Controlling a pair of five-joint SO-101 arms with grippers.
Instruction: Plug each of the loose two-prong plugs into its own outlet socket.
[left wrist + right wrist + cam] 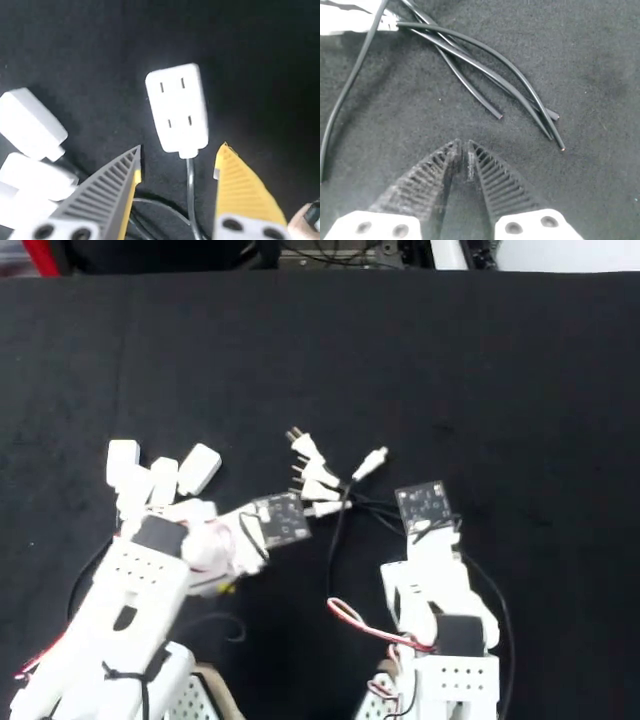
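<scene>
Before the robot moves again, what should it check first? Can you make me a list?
1. Left gripper open and ready: ok, its fingers are spread, one on each side of the socket's cord.
2. Outlet socket slots facing up and free: ok, all four slots show.
3. Right gripper has a plug: not ok, it is shut on nothing.
4. Plugs loose and easy to find: ok, they lie together mid-table, unplugged.
5. Black cords out of the way: not ok, they cross just ahead of the right gripper.
</scene>
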